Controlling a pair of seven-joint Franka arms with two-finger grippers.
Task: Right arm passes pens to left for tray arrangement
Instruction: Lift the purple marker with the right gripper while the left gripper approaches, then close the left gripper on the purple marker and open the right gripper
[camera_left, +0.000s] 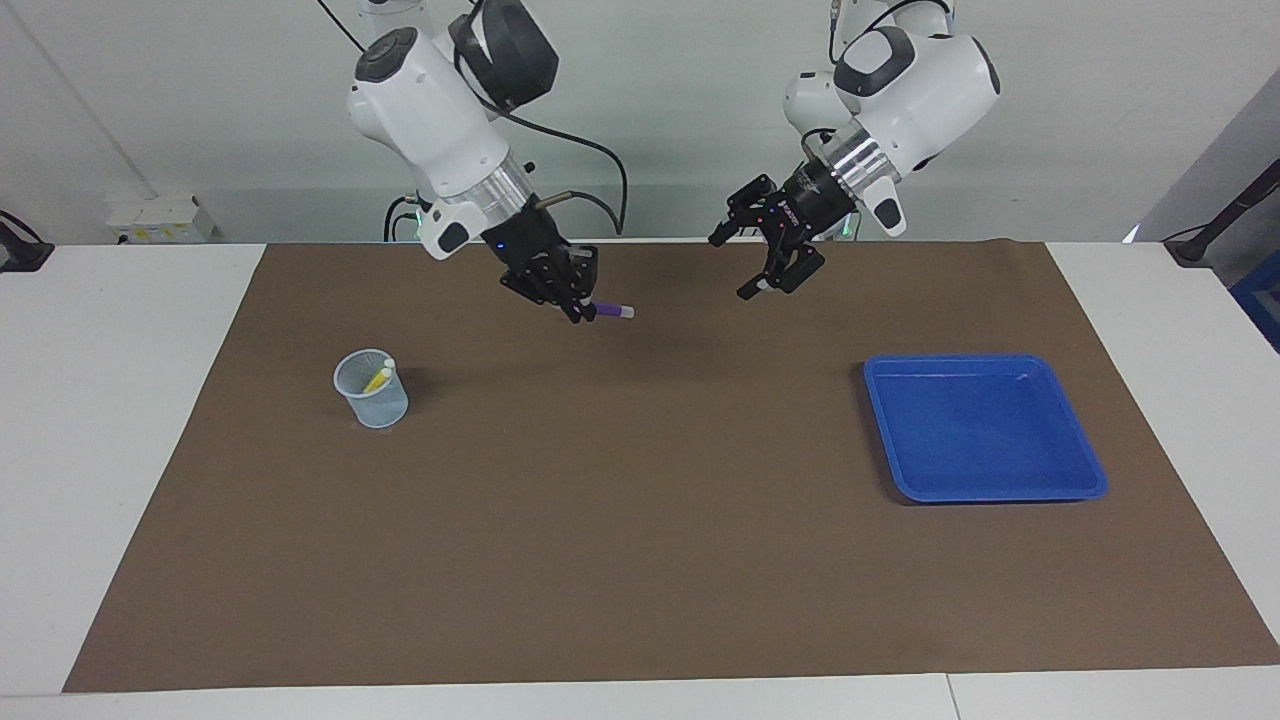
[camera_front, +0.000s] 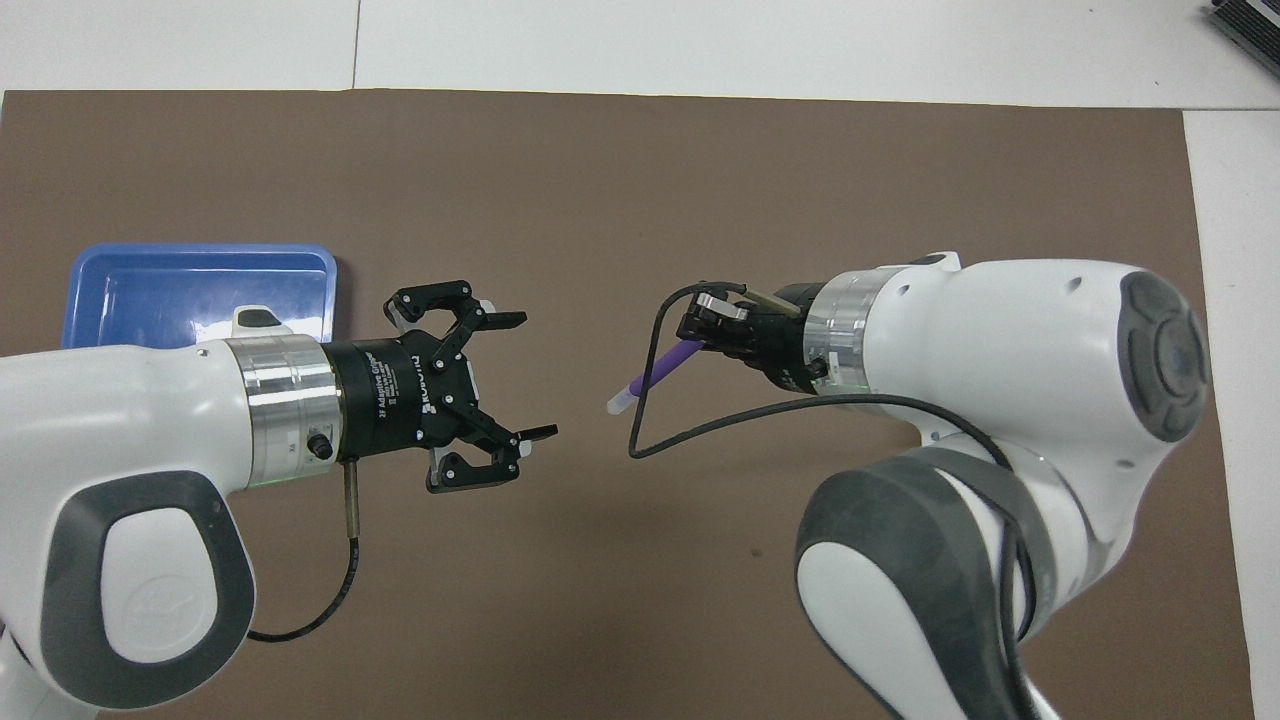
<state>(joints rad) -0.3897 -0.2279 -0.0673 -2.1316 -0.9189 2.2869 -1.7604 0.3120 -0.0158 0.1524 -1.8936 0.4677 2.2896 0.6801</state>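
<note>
Brown matting (camera_left: 640, 520) covers the white desk (camera_left: 120, 420), where two arms meet in mid-air over its robot-side middle. Right claw (camera_left: 580, 310) pinches the purple pen (camera_left: 612, 311) by one end, the pale tip pointing toward the left claw (camera_left: 768, 272), which hangs just apart with fingers spread. Tray (camera_left: 985, 430) lies bare at the left arm's end; the cup (camera_left: 371, 390), at the right arm's end, holds a yellow pen (camera_left: 377, 379). Judged light, stiff and smooth, the purple pen could swivel in a pinch; the free mid-barrel looks the best hold.
</note>
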